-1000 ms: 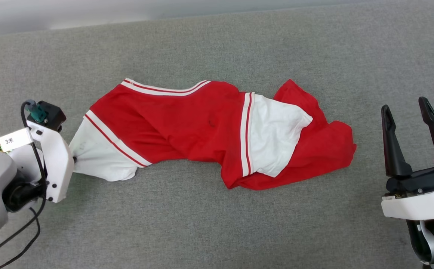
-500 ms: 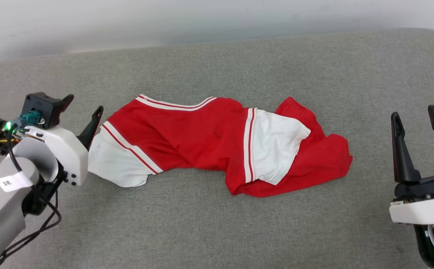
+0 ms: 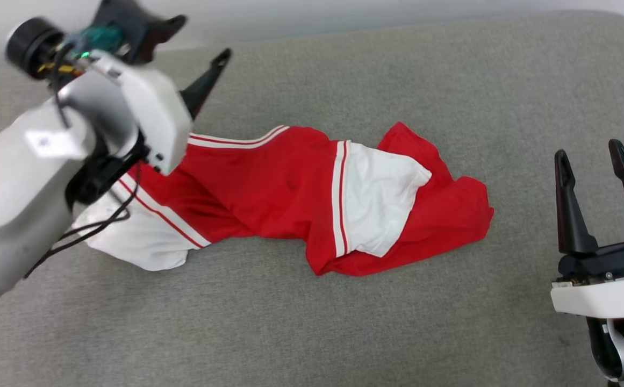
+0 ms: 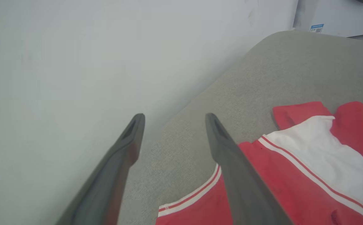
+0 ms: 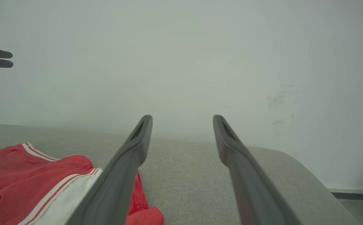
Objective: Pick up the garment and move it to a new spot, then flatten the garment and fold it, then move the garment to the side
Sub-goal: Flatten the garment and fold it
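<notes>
Now the left hand (image 3: pixel 202 36) has let go. A second ago it was pinched on the white sleeve (image 3: pixel 129 242) at the garment's left end; at this moment its two dark fingers stand wide apart with nothing between them, lifted clear of the cloth and pointing toward the far edge of the grey padded surface (image 3: pixel 312 333). The right hand (image 3: pixel 588 150) waits well off to the right, fingers also spread and empty, as before.

The garment (image 3: pixel 279 188) lies released on the padding, drawn out lengthwise but far from flat. Its red body is twisted, the other white sleeve (image 3: pixel 376 204) is folded over it, and the red cloth at the right end is bunched.

By my reading the relocation is finished and flattening comes next, probably needing both hands on opposite ends.
</notes>
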You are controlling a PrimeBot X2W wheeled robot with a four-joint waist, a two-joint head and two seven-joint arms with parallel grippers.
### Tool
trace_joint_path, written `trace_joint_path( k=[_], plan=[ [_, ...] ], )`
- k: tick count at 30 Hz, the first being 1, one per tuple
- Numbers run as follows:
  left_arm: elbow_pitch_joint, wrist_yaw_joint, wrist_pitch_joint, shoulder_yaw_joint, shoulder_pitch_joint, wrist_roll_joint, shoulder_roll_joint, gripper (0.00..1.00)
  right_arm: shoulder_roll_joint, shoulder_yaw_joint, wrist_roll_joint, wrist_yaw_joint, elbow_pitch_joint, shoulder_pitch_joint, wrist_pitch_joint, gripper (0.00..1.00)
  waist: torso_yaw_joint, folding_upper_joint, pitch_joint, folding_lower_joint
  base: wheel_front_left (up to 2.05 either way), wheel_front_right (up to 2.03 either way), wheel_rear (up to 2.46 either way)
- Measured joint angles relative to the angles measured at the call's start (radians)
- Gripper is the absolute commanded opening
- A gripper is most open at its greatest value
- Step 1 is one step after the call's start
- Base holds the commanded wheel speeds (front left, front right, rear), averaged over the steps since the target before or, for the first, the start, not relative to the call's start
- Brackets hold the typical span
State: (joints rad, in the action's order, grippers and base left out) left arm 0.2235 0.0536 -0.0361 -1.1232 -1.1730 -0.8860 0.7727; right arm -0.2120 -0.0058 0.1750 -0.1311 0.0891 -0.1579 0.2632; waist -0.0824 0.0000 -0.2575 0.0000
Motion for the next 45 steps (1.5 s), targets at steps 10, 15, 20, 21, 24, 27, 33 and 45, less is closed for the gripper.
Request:
trace_joint_path(
  k=[10, 15, 20, 21, 24, 27, 33, 45],
  plan=[
    [0.140, -0.170, -0.461, -0.114, -0.244, -0.075, -0.166, 1.00, 0.019, 0.012, -0.018, 0.000, 0.023, -0.063, 0.000, 1.00, -0.069, 0.0000, -0.122, 0.0000, 0.00, 0.00, 0.00],
    [0.166, -0.182, -0.634, -0.145, -0.304, -0.102, -0.231, 1.00, 0.027, 0.022, -0.025, 0.000, 0.032, -0.094, 0.000, 1.00, -0.099, 0.0000, -0.191, 0.0001, 0.00, 0.00, 0.00],
    [0.131, -0.182, -0.810, -0.157, -0.318, -0.102, -0.258, 1.00, 0.038, 0.043, -0.031, 0.000, 0.037, -0.130, 0.000, 1.00, -0.129, 0.0000, -0.256, 0.0001, 0.00, 0.00, 0.00],
    [0.119, -0.182, -0.849, -0.156, -0.313, -0.094, -0.260, 1.00, 0.040, 0.046, -0.034, 0.000, 0.037, -0.135, 0.000, 1.00, -0.135, 0.0000, -0.267, 0.0001, 0.00, 0.00, 0.00],
    [0.068, -0.182, -0.989, -0.155, -0.249, -0.064, -0.247, 1.00, 0.049, 0.053, -0.038, 0.000, 0.036, -0.154, 0.000, 1.00, -0.164, 0.0000, -0.308, 0.0001, 0.00, 0.00, 0.00],
    [0.043, -0.182, -1.003, -0.145, -0.237, -0.046, -0.225, 1.00, 0.054, 0.055, -0.043, 0.000, 0.035, -0.160, 0.000, 1.00, -0.175, 0.0000, -0.320, 0.0000, 0.00, 0.00, 0.00],
    [0.018, -0.182, -0.914, -0.149, -0.219, 0.001, -0.214, 0.00, 0.055, 0.052, -0.046, 0.000, 0.028, -0.165, 0.000, 1.00, -0.170, 0.0000, -0.311, 0.0001, 0.00, 0.00, 0.00],
    [0.072, -0.183, -0.546, -0.158, -0.422, -0.041, -0.224, 0.00, 0.053, 0.051, -0.044, 0.000, 0.040, -0.152, 0.000, 1.00, -0.170, 0.0000, -0.282, 0.0001, 0.00, 0.00, 0.00]
  ],
)
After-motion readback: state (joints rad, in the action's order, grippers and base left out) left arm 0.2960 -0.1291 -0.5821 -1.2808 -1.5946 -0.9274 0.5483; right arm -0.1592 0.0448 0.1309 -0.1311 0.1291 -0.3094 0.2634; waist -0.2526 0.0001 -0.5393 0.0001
